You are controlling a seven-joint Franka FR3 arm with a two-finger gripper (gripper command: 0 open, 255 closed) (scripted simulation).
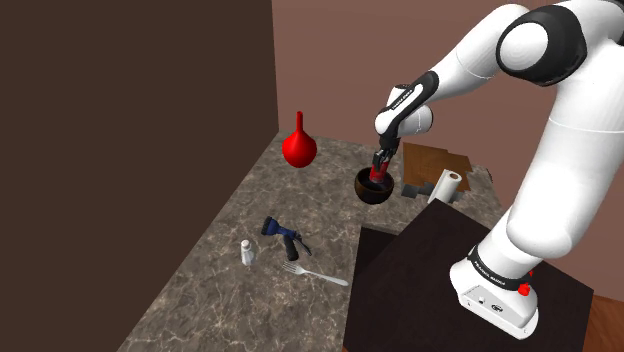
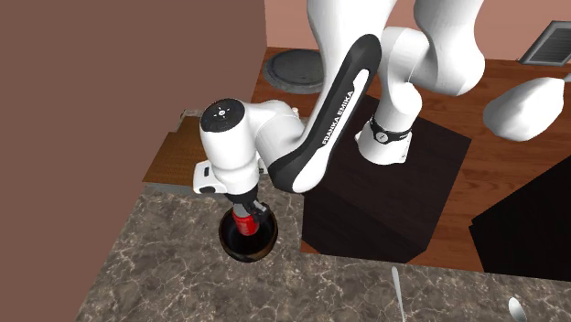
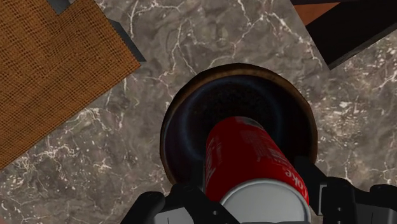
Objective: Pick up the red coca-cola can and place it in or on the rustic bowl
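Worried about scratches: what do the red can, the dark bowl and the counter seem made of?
Red cylindrical can: probably metal, glossy sides, silvery top. Dark round bowl: matte, brown rim, perhaps wood or clay. Grey-brown veined counter: polished stone, marble-like white veins.

I work at a marbled grey-brown desk [image 1: 200, 290] that runs into a corner. A dark brown wall [image 1: 130, 100] flanks it on the shoulder view's left, and a paler reddish-brown wall [image 1: 350, 60] closes the far end. Beyond the desk's edge lies a brown wooden floor [image 2: 494, 165] with a slatted vent [image 2: 551, 41].
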